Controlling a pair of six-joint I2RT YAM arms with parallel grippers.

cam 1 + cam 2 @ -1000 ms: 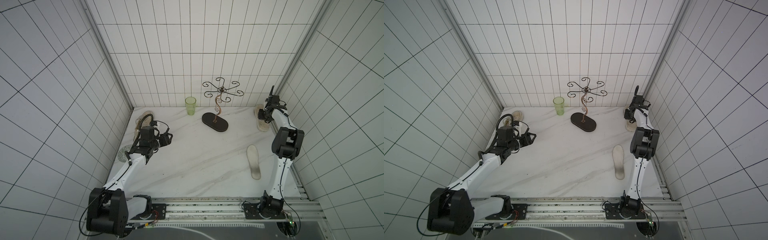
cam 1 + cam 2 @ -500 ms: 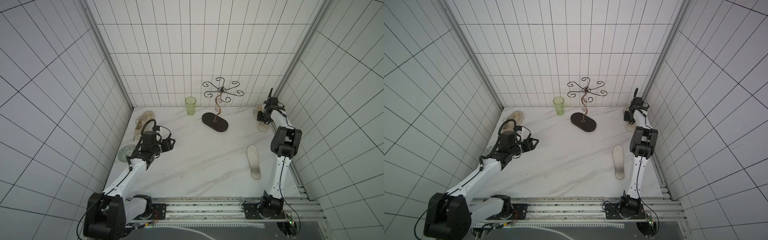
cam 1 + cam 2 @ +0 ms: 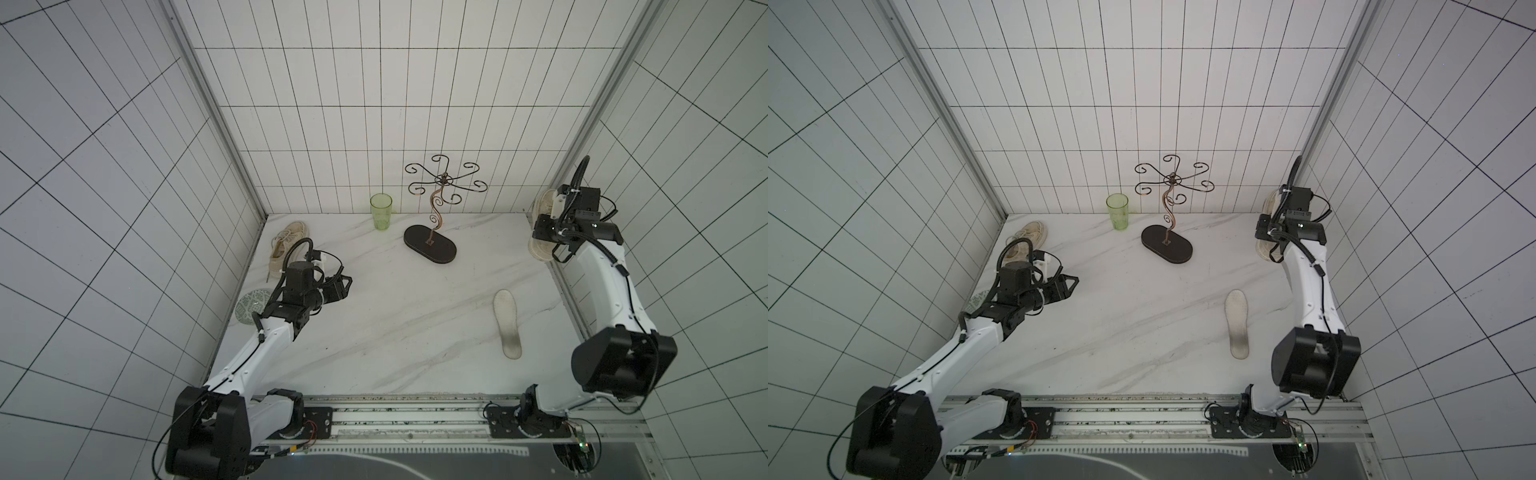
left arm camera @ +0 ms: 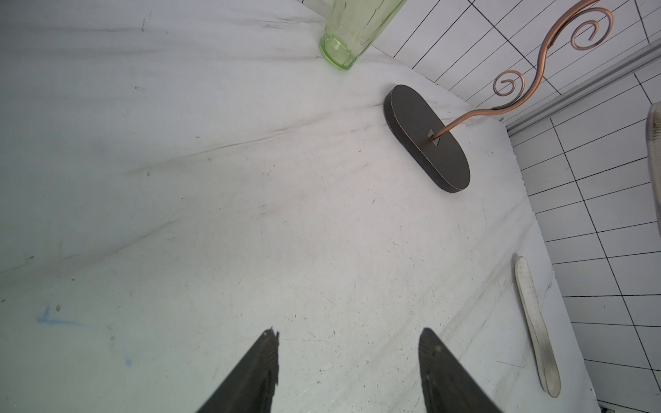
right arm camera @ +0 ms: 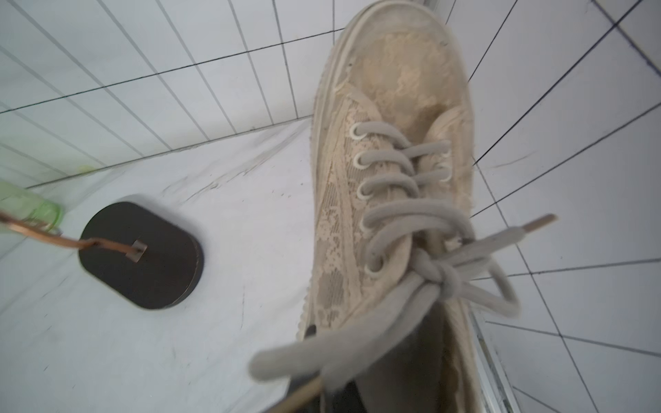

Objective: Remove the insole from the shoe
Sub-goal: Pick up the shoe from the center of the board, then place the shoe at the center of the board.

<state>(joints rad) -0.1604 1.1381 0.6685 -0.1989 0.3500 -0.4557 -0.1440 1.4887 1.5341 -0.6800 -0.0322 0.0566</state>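
Top views look down over the whole table (image 3: 374, 332); close wrist views both catch the stand base (image 4: 411, 118).

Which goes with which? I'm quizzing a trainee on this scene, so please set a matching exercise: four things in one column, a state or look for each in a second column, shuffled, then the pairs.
Things
1. insole
2. green glass
3. left gripper
4. jewellery stand

States
a. upright, see-through
b. dark oval base, copper stem
c. lying flat, loose, white
d. open, nothing between its jaws

Pairs: 1-c, 2-a, 3-d, 4-b
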